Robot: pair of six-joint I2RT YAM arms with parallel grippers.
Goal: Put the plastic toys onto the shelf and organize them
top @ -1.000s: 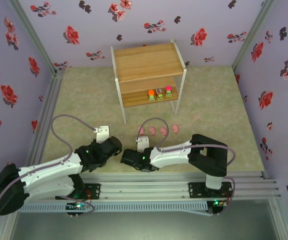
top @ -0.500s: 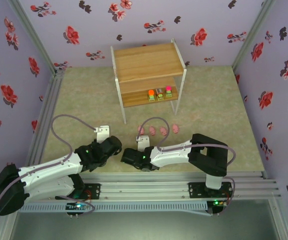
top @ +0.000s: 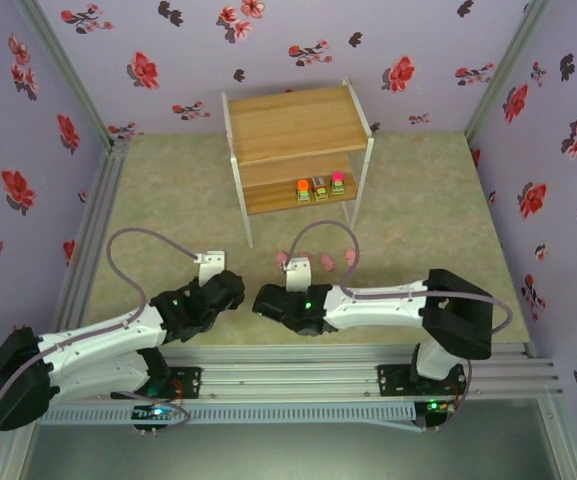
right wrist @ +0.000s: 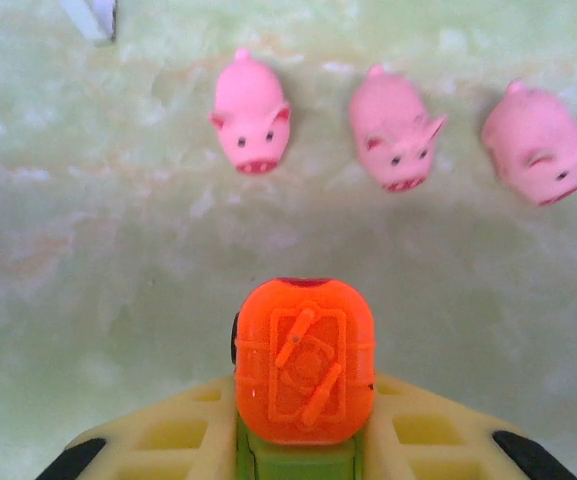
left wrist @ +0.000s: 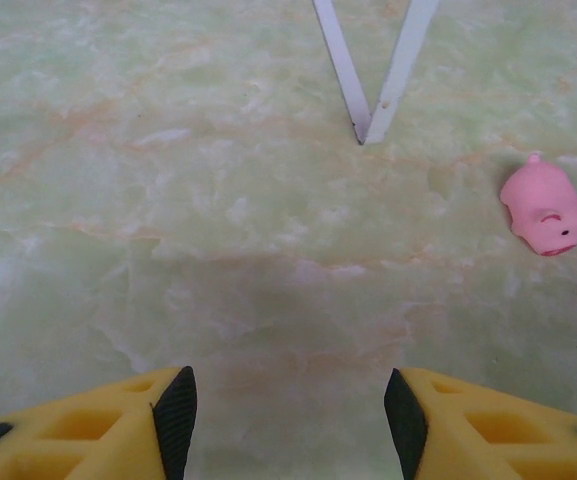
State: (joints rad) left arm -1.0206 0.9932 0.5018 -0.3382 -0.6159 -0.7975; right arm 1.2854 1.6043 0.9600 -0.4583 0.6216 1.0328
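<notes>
Right gripper [right wrist: 301, 445] clamps an orange-topped block [right wrist: 304, 372] near three pink pigs [right wrist: 393, 130]; I see left gripper [left wrist: 288, 412] open, empty.

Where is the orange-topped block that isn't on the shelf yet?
In the right wrist view, the orange-topped block is clamped between the jaws of the right gripper, on the near side of the row of three pink pigs.
</notes>
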